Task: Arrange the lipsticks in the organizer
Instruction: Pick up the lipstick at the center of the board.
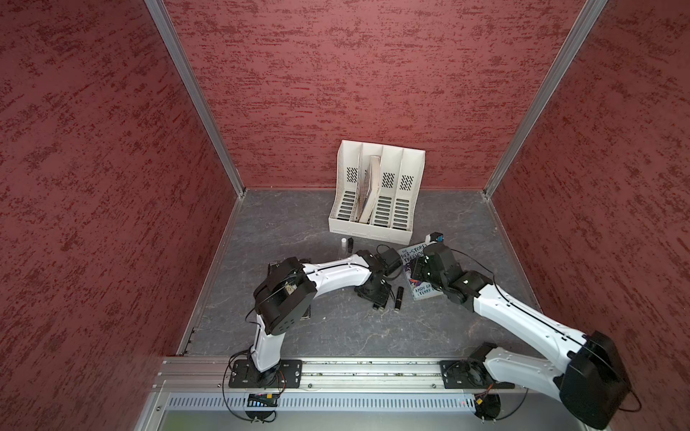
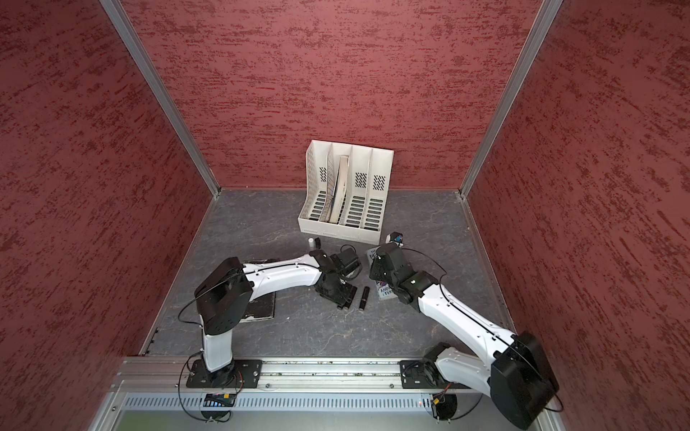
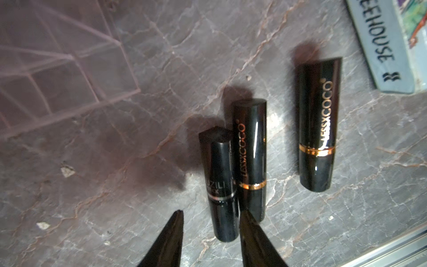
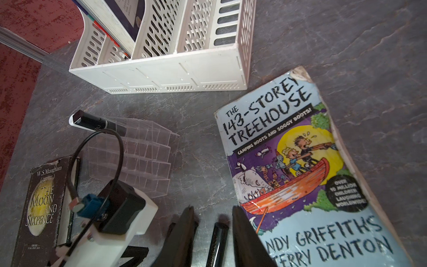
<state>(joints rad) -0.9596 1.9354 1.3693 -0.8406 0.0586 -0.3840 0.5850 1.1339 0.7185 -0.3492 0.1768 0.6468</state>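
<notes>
Lipsticks sit in two groups. A white lipstick (image 1: 343,242) and a black lipstick (image 1: 350,244) stand upright in cells at the far corner of the organizer (image 4: 138,157), so those two look finished. Three more black ones lie flat on the tabletop (image 1: 298,336) near it. A short lipstick (image 3: 221,185) touches a longer lipstick (image 3: 250,157) side by side. A lone lipstick (image 3: 318,124) lies apart from them, close to the edge of the treehouse book (image 4: 295,161).

The left gripper (image 3: 211,211) is released, with its fingers on either side of the short lipstick's near end. One finger is close against the seam with the longer one. The narrow spread looks meant to take only the short tube, though the neighbour could be nudged.

The right gripper (image 4: 213,208) is also released. It frames a black tube beside the book, which I take for the lone lipstick, with bare tabletop showing on both sides of the tube. No finger shows near that tube in the left wrist view, so this gripper probably hangs above it.

The tabletop is dark grey with pale stone-like veins and a few light crumbs (image 3: 67,172). It looks hard and smooth enough for a round tube to roll. Red textured walls (image 1: 93,186) close three sides, and a metal rail (image 1: 373,367) along the front carries both arms. A white file rack (image 1: 377,194) holding books stands at the back wall. A dark paperback (image 4: 44,203) lies beside the organizer.
</notes>
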